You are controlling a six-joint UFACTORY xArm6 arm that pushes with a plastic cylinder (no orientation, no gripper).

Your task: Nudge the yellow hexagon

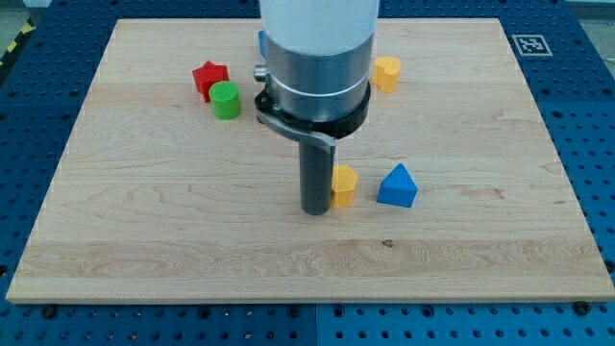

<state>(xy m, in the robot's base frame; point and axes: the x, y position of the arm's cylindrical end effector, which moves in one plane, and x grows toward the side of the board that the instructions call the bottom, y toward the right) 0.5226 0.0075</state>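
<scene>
A: Yellow hexagon (344, 185) first: where does it sit?

B: Near the middle of the board (144, 231), a little toward the view's bottom. It is partly hidden by the rod, so its shape is hard to confirm. The yellow block near the view's top (386, 73) looks more rounded; that the lower one is the hexagon is my judgement.

A: Go through the scene from largest to smallest.

B: A pale wooden board on a blue perforated table (586, 115). The arm's grey and white body (317, 58) comes down from the view's top, ending in a dark rod. Then the blocks: a blue triangle (397, 185) just to the view's right of the hexagon, a red star (209, 77) touching a green cylinder (226, 100) at the upper left, and a sliver of blue block (261, 43) behind the arm.

A: And the tip?

B: My tip (317, 210) stands at the hexagon's left side, touching or nearly so. There is no gripper, so nothing opens, closes or grasps.

A: So which way would a push go?

B: The hexagon lies to the view's right of my tip, so a rightward slide would likely move it toward the blue triangle.
</scene>
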